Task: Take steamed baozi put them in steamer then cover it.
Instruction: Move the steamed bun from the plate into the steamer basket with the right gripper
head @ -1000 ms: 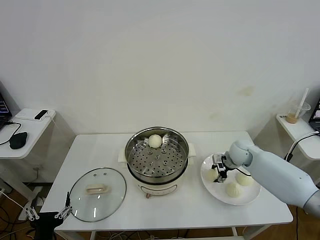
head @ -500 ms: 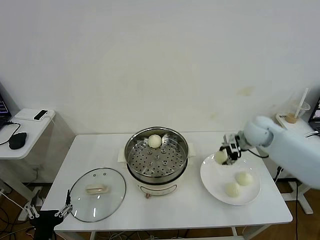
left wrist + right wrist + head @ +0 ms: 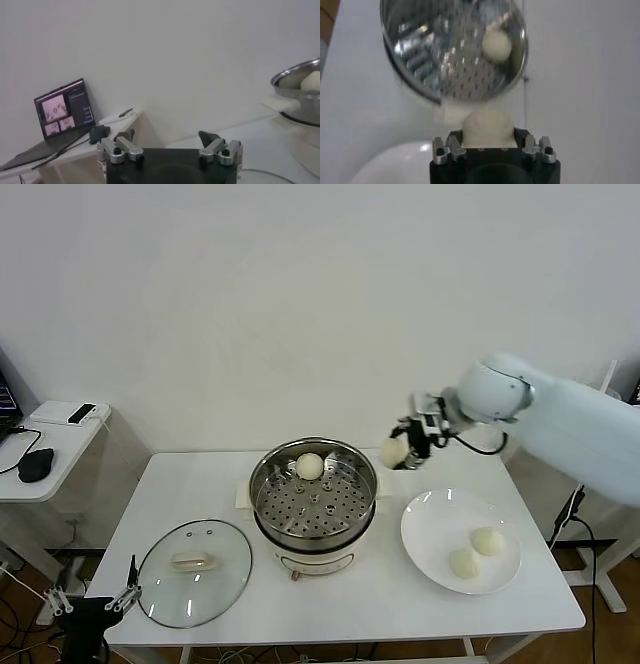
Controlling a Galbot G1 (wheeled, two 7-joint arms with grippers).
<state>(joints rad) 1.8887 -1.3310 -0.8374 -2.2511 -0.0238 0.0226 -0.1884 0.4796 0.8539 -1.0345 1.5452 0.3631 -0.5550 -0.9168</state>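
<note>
My right gripper (image 3: 402, 449) is shut on one baozi (image 3: 393, 452) and holds it in the air just right of the steamer's rim. In the right wrist view the same baozi (image 3: 488, 127) sits clamped between the jaws beside the steamer (image 3: 452, 47). The steamer (image 3: 345, 520) stands mid-table with another baozi (image 3: 311, 466) at the back of its perforated floor. Two more baozi (image 3: 488, 541) (image 3: 465, 563) lie on the white plate (image 3: 430, 529). The glass cover (image 3: 195, 571) rests flat at the front left. My left gripper (image 3: 92, 602) hangs open near the table's front left corner.
A side table with a mouse (image 3: 37, 464) and a small white box (image 3: 70, 414) stands to the left. A laptop (image 3: 64, 111) shows on it in the left wrist view. The right arm (image 3: 560, 424) reaches over the table's back right corner.
My right gripper lifted a baozi off the plate and carried it up and leftward to the steamer's right rim. The plate now holds two. The left arm has barely moved.
</note>
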